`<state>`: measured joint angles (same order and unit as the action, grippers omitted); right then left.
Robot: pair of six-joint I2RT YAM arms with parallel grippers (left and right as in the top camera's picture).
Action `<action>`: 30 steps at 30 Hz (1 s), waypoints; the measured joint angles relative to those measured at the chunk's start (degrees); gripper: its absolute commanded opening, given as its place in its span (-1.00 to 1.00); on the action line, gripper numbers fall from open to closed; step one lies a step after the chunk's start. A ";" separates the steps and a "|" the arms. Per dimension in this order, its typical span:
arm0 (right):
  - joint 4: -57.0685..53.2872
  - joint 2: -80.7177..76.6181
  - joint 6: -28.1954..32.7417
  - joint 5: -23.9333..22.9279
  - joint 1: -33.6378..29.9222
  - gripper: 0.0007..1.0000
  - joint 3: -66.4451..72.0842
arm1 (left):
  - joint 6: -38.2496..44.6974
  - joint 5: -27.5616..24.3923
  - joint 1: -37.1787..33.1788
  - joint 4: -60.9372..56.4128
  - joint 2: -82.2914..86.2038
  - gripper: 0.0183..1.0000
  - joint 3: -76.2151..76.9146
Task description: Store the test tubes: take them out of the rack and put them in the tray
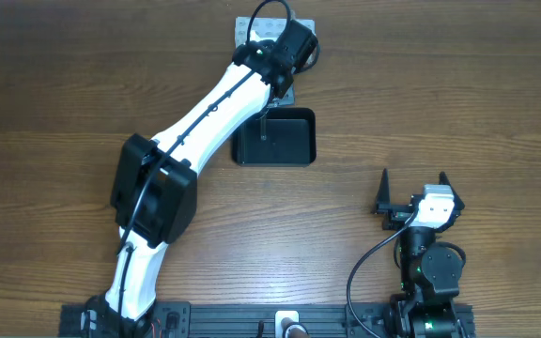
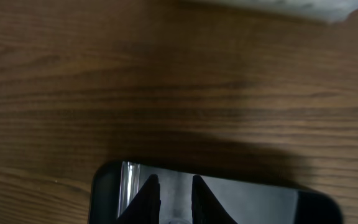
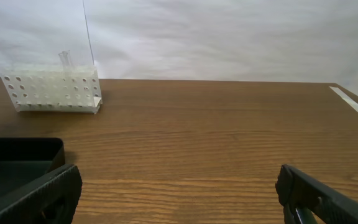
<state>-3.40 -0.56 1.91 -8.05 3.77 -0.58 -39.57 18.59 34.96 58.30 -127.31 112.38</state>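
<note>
1. Presently, the left hand (image 2: 173,185) hangs over the black tray (image 1: 294,145), with its 2 fingers a narrow gap apart and a clear test tube clamped between them
2. 1 clear test tube (image 2: 126,185) lies inside the tray along 1 wall, just beside the left hand's fingers; whether it touches them cannot be told
3. The tray sits flat on the wooden counter (image 1: 458,84), at the top middle of the top view
4. The white rack (image 3: 51,92) stands on the counter just beyond the tray, near it but apart from it
5. 1 upright tube (image 3: 64,59) stands in the rack, and its open end rises above the rack's top face
6. The left arm stretches from its base at the bottom left of the top view, and its wrist lies over the rack and the tray's far edge
7. The right hand (image 3: 178,177) sits low near its own base at the counter's right side, well apart from tray and rack, with its 2 fingers spread wide and bare counter between them
</note>
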 measured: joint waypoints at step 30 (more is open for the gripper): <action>0.00 0.00 0.00 0.00 0.00 0.99 0.00 | -0.39 -3.58 0.00 5.66 -2.62 -0.92 -0.04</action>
<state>-3.40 -0.56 1.91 -8.05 3.77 -0.58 -39.97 15.00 34.96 63.96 -129.93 112.33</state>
